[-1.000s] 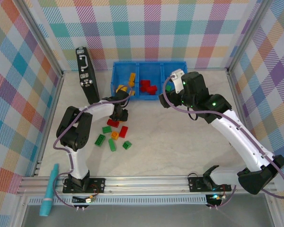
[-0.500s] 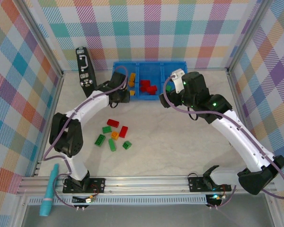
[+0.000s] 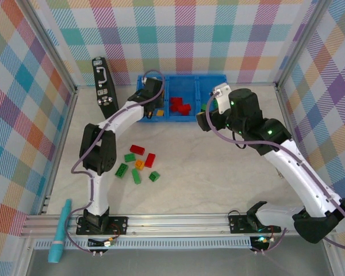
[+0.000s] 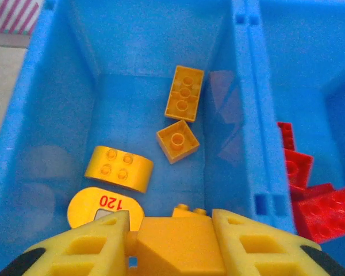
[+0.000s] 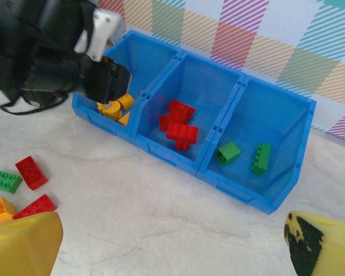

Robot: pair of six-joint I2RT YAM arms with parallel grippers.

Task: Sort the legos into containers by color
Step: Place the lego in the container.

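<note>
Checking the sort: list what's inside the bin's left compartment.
Five yellow-orange legos lie there: a long brick, a square brick, a rounded brick, a disc marked 120 and a partly hidden brick. The left gripper holds a sixth brick above them, covering part of the floor.

bin (image 4: 63, 69): smooth blue plastic (slight sheen) | legos (image 4: 184, 92): glossy plastic | tabletop (image 5: 161, 195): matt, marbled stone-look

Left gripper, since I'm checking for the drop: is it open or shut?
Opening: the left gripper has a yellow brick between its fingers, above the yellow compartment.
</note>
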